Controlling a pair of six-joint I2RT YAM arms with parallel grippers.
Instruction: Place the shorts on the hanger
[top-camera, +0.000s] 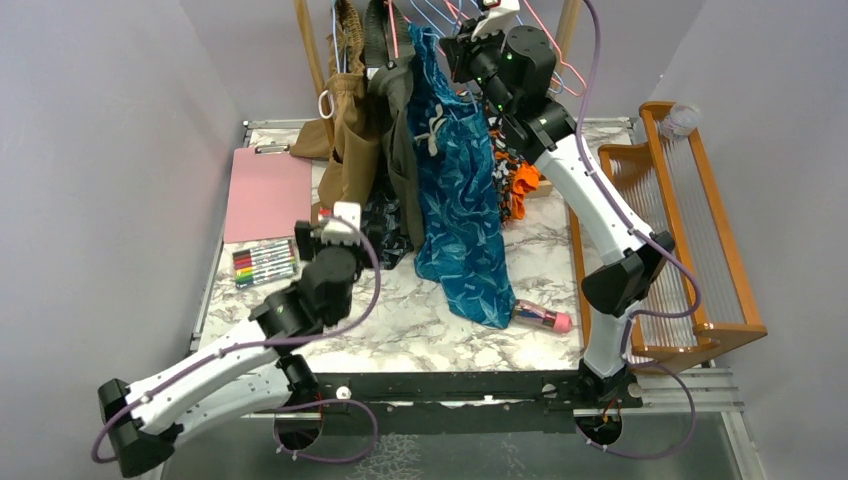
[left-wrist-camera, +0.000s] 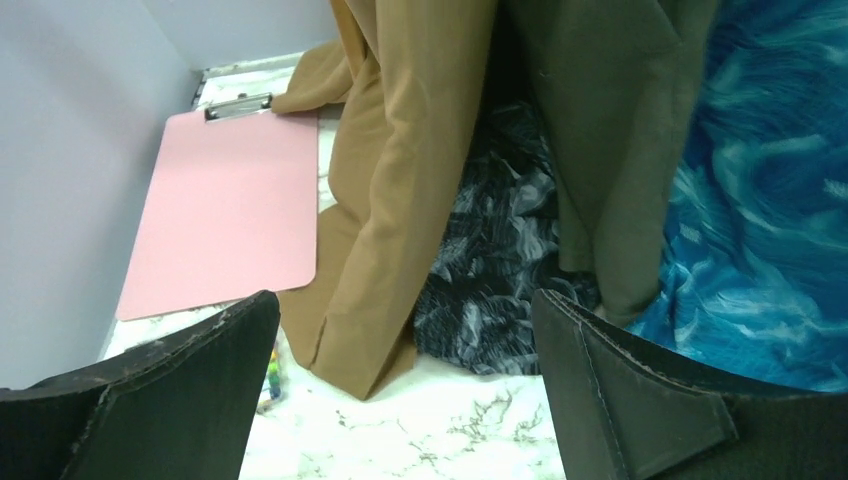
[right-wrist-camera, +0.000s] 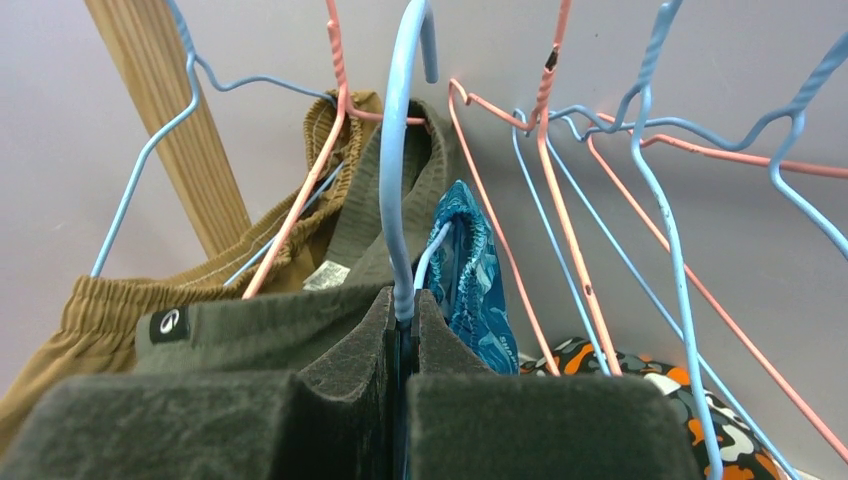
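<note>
The teal-blue shorts (top-camera: 455, 200) hang from the hanger in my right gripper, and their lower end trails onto the marble table (top-camera: 400, 330). They fill the right side of the left wrist view (left-wrist-camera: 770, 200). Their gathered waistband (right-wrist-camera: 470, 265) is threaded on the light-blue wire hanger (right-wrist-camera: 400, 170). My right gripper (right-wrist-camera: 403, 297) is raised to the rail (top-camera: 468, 45) and is shut on the hanger just below its hook. My left gripper (left-wrist-camera: 405, 297) stands open and empty well above the table (top-camera: 335, 218), left of the shorts and in front of the hanging clothes.
Tan (top-camera: 355, 130) and olive (top-camera: 400, 120) garments hang left of the shorts, with dark patterned cloth (left-wrist-camera: 490, 270) below them. An orange-black garment (top-camera: 515, 180) lies behind. A pink clipboard (top-camera: 268, 192), markers (top-camera: 264, 262), a pink-capped tube (top-camera: 542, 318) and a wooden rack (top-camera: 680, 240) share the table. Pink hangers (right-wrist-camera: 560, 200) crowd the rail.
</note>
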